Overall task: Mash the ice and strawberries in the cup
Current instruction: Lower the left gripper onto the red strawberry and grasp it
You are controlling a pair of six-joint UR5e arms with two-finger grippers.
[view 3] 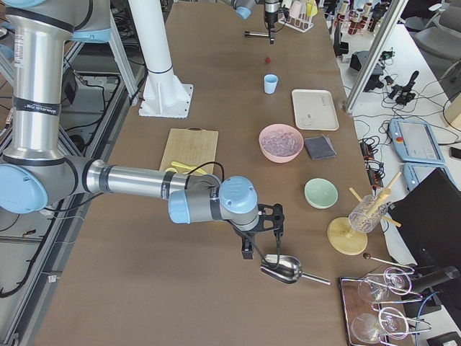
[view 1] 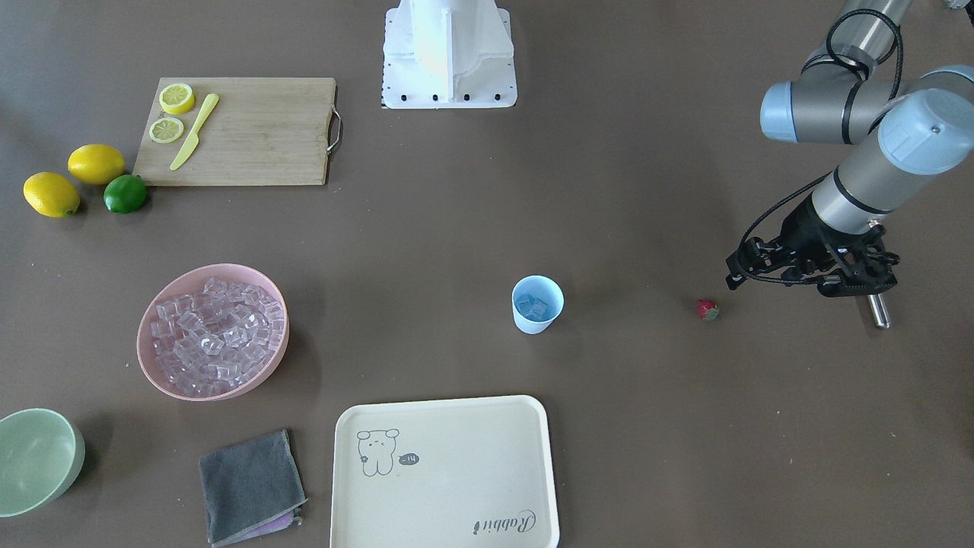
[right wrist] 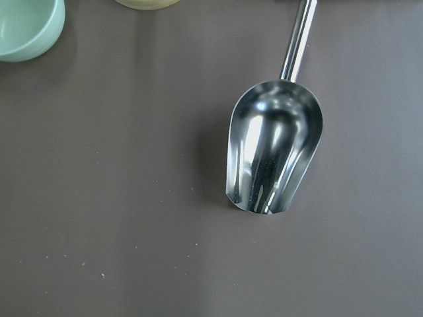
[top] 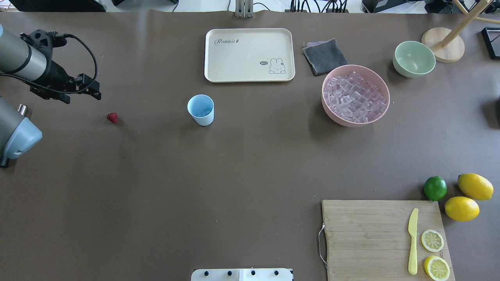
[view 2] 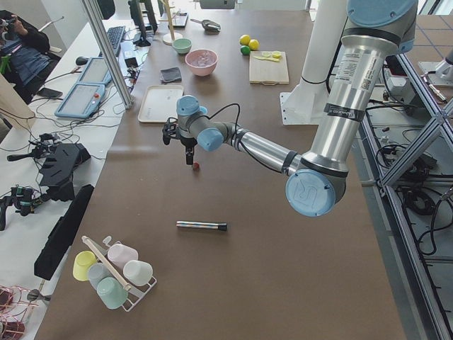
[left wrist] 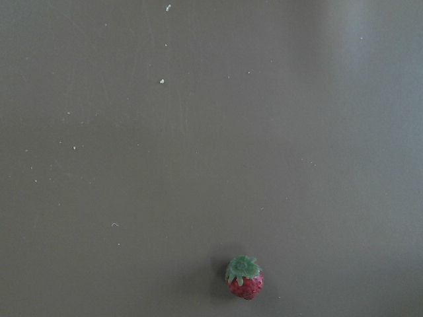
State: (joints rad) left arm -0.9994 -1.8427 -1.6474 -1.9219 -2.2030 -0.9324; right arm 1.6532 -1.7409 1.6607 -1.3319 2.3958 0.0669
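Observation:
The pale blue cup (view 1: 534,324) stands upright mid-table with a few clear ice cubes (view 1: 533,307) inside; it also shows in the overhead view (top: 204,120). Many more ice cubes (view 1: 215,337) fill a pink bowl (view 1: 262,378). One small red strawberry (view 1: 707,310) with a green cap lies on the table to the cup's side, and low in the left wrist view (left wrist: 244,278). My left gripper (view 1: 744,270) hovers just beside and above it, holding nothing; it is fully open. My right gripper (view 3: 263,241) hovers over a metal scoop (right wrist: 274,155); it is fully open.
A metal rod (view 1: 879,310) lies partly under the left arm. A cream tray (view 1: 445,525), grey cloth (view 1: 249,485) and pale green bowl (view 1: 34,460) sit along the near edge. A cutting board (view 1: 259,137) holds lemon slices and a yellow knife; two lemons and a lime (view 1: 125,193) lie beside it.

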